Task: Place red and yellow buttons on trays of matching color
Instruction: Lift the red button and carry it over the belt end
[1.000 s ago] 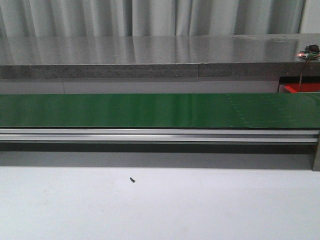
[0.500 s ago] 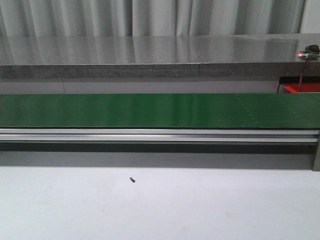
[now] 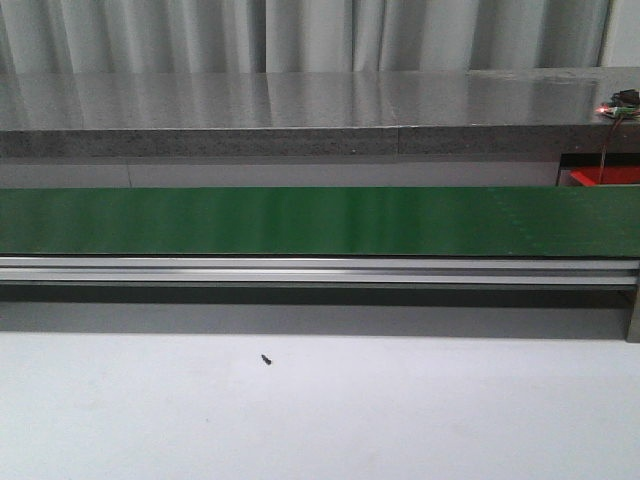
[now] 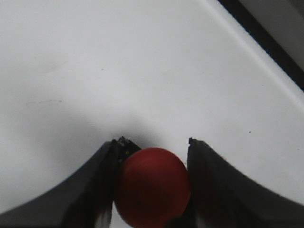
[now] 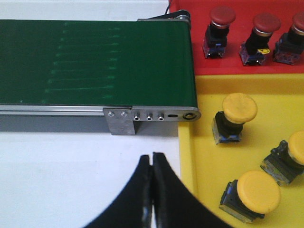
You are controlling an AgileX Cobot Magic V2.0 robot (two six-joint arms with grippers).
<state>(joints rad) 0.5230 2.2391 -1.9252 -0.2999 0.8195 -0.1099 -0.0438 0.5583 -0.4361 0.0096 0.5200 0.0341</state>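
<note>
In the left wrist view my left gripper (image 4: pixel 153 149) is shut on a red button (image 4: pixel 152 186), whose round cap fills the gap between the dark fingers above the white table. In the right wrist view my right gripper (image 5: pixel 152 159) is shut with nothing in it, over the white table beside the yellow tray (image 5: pixel 204 156). That tray holds three yellow buttons (image 5: pixel 236 114), (image 5: pixel 251 192), (image 5: pixel 292 156). The red tray (image 5: pixel 237 69) beyond it holds three red buttons (image 5: pixel 218 28), (image 5: pixel 259 35), (image 5: pixel 292 38). Neither gripper shows in the front view.
A green conveyor belt (image 3: pixel 300 220) on an aluminium frame (image 3: pixel 300 272) runs across the front view; its end roller (image 5: pixel 183 114) meets the trays. A small dark speck (image 3: pixel 266 359) lies on the white table. A grey counter (image 3: pixel 300 110) stands behind, with a red tray corner (image 3: pixel 605 176).
</note>
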